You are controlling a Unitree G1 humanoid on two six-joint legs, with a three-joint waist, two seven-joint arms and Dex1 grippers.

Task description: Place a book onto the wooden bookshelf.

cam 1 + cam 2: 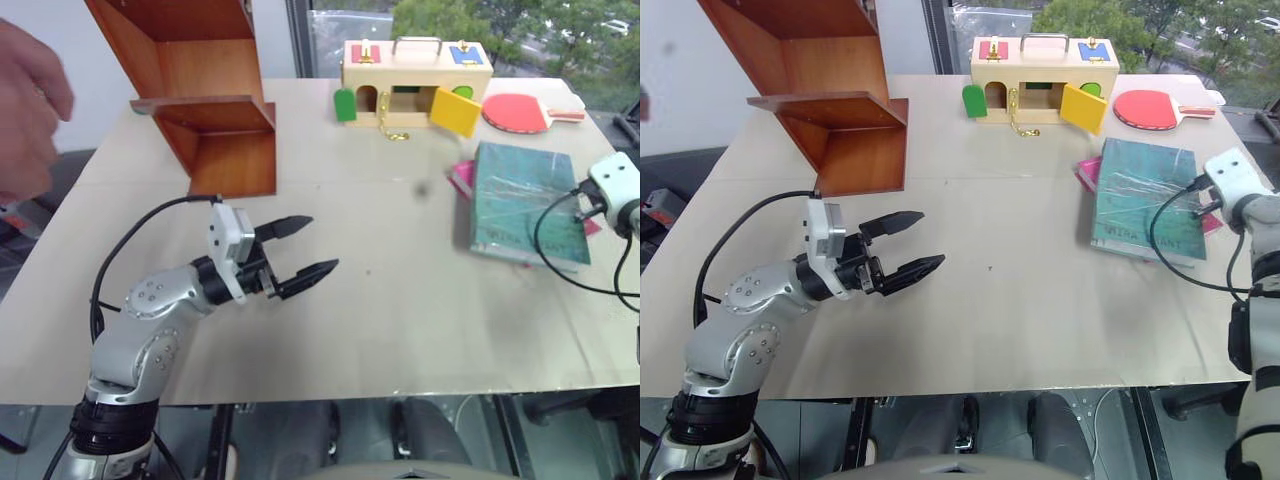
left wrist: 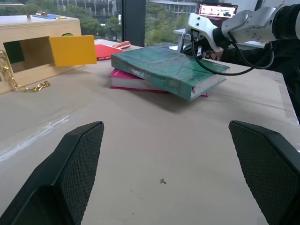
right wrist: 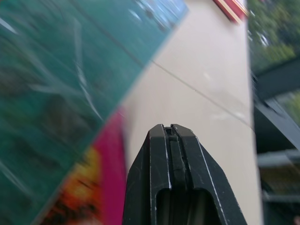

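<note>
Right gripper (image 3: 169,133) fingers pressed together, empty, at the near right edge of the book (image 1: 524,200), left gripper (image 1: 303,248) jaws spread, well left of the book, wooden bookshelf (image 1: 215,110) far left of the book, book lying on a pink book (image 2: 133,82)

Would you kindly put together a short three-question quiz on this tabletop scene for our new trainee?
1. True or false: the teal-green book lies directly on the table with nothing under it.
2. Multiple choice: where does the wooden bookshelf stand, seen from the robot? A) far left of the table B) far right C) beside the red paddle
3. Fill in: the left gripper has its jaws ____, while the right gripper has its jaws ____.

Key
1. False: it rests on a pink book.
2. A.
3. Open; shut, holding nothing, by the teal-green book's edge.
</note>
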